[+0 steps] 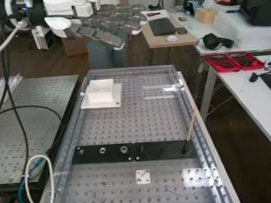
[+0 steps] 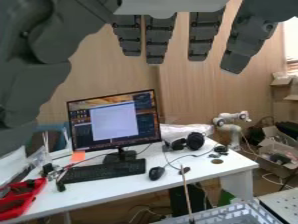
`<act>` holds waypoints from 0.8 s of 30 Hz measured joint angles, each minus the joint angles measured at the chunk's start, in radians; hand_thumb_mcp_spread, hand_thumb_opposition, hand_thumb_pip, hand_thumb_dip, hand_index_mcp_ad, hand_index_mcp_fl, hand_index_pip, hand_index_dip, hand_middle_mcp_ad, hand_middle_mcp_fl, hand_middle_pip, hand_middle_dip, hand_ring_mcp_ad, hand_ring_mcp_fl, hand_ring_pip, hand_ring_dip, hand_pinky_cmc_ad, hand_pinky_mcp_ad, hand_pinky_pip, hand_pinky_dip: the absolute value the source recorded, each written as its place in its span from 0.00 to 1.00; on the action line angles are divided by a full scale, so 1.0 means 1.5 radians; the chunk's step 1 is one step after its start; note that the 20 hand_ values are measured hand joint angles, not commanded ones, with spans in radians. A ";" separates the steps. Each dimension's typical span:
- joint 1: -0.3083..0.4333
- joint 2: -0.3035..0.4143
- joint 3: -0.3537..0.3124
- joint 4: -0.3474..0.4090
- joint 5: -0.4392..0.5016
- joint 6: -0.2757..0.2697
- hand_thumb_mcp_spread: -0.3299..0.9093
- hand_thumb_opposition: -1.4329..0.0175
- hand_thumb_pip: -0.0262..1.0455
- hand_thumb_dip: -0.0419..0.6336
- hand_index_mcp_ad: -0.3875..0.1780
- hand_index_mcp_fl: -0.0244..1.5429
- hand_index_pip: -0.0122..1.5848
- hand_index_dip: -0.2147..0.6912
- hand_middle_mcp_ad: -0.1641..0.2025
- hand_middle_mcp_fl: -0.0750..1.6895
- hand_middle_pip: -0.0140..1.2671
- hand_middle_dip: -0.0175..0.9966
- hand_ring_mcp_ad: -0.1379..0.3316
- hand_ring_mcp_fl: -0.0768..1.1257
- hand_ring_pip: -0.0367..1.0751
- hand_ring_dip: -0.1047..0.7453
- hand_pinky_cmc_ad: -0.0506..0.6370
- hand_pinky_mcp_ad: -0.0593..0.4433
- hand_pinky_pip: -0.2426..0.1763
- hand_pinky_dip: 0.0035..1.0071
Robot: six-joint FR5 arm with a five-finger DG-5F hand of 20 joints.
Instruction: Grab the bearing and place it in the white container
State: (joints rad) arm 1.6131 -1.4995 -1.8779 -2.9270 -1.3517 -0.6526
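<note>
white desk before wood-panelled wall (image 2: 183, 90)

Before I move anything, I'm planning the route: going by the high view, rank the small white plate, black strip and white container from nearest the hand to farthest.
1. White container, far end, left side, closest to the hand.
2. Black strip, crosswise, toward the near end.
3. Small white plate, middle, just to the near side of the strip.

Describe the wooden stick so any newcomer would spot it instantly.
On the hole-dotted bench lies a long black strip. From the end far from the metal rings, a thin wooden stick rises tilted. It stands tall; the rings sit low.
</note>
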 joint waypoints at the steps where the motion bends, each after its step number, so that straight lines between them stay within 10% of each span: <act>1: 0.001 -0.001 -0.006 0.007 0.004 0.002 0.47 0.52 0.32 0.07 0.61 0.03 0.06 0.26 0.46 0.04 0.12 0.14 0.65 0.06 0.12 0.17 0.65 0.70 0.36 0.20; 24: -0.094 -0.058 -0.118 0.160 -0.060 0.016 0.49 0.50 0.43 0.16 0.59 0.05 0.07 0.25 0.45 0.04 0.12 0.14 0.67 0.06 0.12 0.17 0.65 0.73 0.36 0.20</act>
State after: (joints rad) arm 1.4716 -1.5862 -2.0545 -2.6868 -1.4419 -0.6281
